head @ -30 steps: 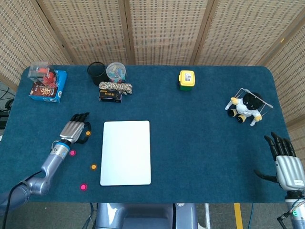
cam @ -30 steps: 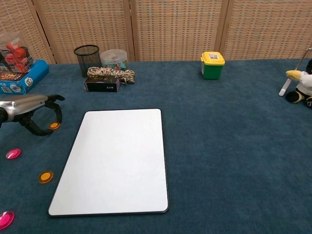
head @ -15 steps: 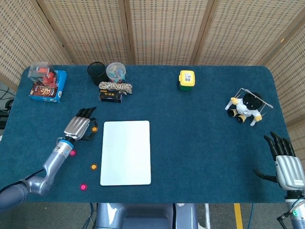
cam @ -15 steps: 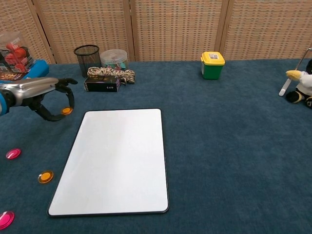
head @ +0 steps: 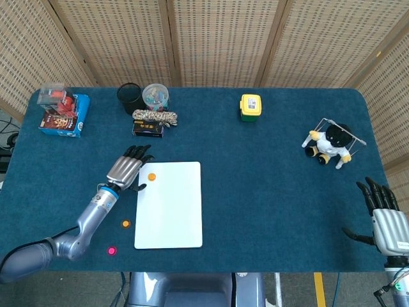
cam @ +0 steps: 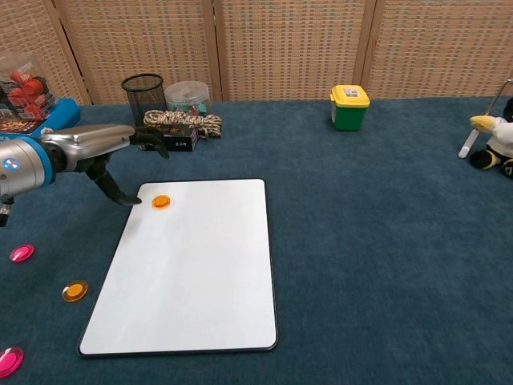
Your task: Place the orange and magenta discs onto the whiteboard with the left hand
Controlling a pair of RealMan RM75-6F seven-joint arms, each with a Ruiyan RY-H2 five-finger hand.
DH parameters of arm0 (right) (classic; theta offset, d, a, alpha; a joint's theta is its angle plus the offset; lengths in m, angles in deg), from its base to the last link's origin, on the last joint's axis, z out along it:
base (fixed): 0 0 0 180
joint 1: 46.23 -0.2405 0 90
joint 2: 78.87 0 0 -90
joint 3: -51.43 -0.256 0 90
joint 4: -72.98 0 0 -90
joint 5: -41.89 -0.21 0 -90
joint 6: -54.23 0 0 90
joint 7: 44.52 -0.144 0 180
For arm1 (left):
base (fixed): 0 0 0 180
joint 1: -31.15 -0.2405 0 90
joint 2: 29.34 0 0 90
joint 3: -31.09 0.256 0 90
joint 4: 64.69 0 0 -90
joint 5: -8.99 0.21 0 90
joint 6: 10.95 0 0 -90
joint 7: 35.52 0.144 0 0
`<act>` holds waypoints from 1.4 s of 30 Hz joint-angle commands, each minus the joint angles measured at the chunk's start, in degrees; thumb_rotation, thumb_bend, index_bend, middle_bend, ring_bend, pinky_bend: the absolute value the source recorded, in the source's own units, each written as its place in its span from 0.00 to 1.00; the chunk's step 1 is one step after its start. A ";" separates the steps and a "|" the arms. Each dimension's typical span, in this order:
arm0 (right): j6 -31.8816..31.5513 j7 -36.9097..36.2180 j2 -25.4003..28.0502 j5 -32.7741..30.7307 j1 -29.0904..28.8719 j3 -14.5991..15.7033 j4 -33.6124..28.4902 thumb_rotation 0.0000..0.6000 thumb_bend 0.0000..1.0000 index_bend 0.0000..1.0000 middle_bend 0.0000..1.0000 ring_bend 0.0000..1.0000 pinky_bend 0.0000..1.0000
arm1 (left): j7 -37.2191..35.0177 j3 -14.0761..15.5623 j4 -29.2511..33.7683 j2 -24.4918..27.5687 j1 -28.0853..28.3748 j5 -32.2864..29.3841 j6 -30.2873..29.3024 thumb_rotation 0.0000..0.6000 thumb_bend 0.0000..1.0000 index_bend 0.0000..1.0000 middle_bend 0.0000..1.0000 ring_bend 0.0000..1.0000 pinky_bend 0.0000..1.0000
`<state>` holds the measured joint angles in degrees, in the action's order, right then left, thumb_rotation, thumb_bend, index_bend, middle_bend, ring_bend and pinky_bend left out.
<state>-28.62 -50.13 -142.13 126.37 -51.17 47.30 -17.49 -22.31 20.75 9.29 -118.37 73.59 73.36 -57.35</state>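
Note:
A white whiteboard lies flat at the table's front centre. One orange disc rests on its far left corner. My left hand hovers just left of that disc, holding nothing, its fingers spread and the thumb tip close beside the disc. A second orange disc lies on the cloth left of the board. Two magenta discs lie further left; the head view shows only one of them. My right hand stands open at the front right.
A black mesh cup, a clear jar and a rope on a black box stand behind the board. A blue box sits at the far left, a yellow-green tub at the back, a plush toy at the right.
My left hand carried an orange disc rightward from the cloth to the whiteboard's far left corner and let go of it. The right hand has stayed put.

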 commanded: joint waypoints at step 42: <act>-0.08 0.08 -0.04 0.36 -0.06 0.07 -0.24 1.00 0.00 0.00 0.00 0.00 0.00 | -22.17 13.92 -12.36 4.22 -17.81 18.39 -12.33 1.00 0.31 0.38 0.00 0.00 0.00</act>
<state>-28.70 -50.06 -142.17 126.73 -51.23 47.37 -17.73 -44.46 34.68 -3.06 -114.15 55.77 91.74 -69.69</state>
